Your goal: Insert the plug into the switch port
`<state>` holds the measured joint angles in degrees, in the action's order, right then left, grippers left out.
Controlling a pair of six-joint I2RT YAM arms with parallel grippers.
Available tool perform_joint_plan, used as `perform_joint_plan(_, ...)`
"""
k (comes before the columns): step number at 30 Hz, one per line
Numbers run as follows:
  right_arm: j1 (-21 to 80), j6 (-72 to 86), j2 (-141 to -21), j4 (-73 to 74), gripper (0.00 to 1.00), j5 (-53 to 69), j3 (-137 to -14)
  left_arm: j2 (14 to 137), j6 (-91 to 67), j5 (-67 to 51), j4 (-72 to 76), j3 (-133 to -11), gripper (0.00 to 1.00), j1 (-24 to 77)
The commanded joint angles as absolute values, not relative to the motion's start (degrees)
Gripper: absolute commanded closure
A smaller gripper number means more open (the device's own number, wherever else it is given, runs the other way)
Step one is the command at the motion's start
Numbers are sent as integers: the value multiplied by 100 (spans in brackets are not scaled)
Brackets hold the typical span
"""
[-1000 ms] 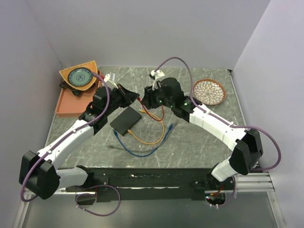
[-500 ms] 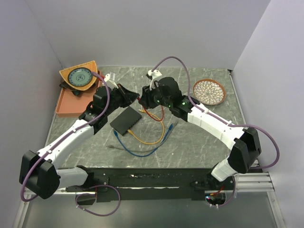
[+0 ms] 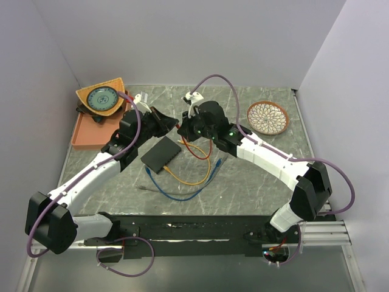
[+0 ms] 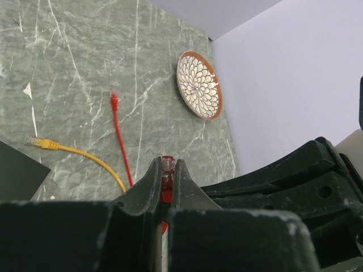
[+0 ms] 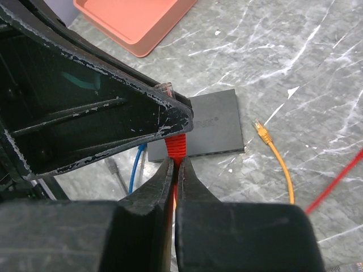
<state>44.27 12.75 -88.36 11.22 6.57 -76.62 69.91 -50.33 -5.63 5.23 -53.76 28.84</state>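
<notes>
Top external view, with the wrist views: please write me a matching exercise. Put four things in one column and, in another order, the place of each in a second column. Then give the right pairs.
Things:
1. red plug
2. patterned plate
3. black switch box
4. orange tray

Places:
A. at the left edge of the table
B. between the fingers of the left tool
C. on the far right part of the table
D. near the middle of the table

Pairs: 1-B, 2-C, 3-D, 4-A
</notes>
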Motion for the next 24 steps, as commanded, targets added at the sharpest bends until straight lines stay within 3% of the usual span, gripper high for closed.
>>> perform_joint_plan(1,4447,1301,-8702,818,100,255,-7787,6979,-5063,-624,685,-5572,99,2892)
perform_joint_plan(3,4438,1283,-8640,739,100,246,-7700,6987,-5036,-607,686,-5572,99,2892)
perform_joint_plan(5,4438,1222,-8596,817,100,220,-7699,6996,-5019,-536,615,-5607,88,2892)
perform_joint_plan(6,4438,1204,-8596,843,100,228,-7699,7022,-4975,-467,598,-5616,80,2883)
perform_joint_plan(7,4438,1134,-8578,870,100,229,-7708,7022,-4957,-431,528,-5642,57,2883)
perform_joint_plan(8,4447,1099,-8569,914,100,202,-7691,7040,-4931,-396,484,-5686,47,2874)
perform_joint_plan(12,4439,967,-8464,1010,100,167,-7506,7233,-4721,-597,159,-6002,31,2576)
perform_joint_plan(16,4421,809,-8393,1072,100,263,-7269,7277,-4501,-668,35,-6196,25,2303)
perform_joint_plan(24,4421,361,-8613,1423,100,667,-7084,7637,-4096,-1028,-360,-6513,24,1653)
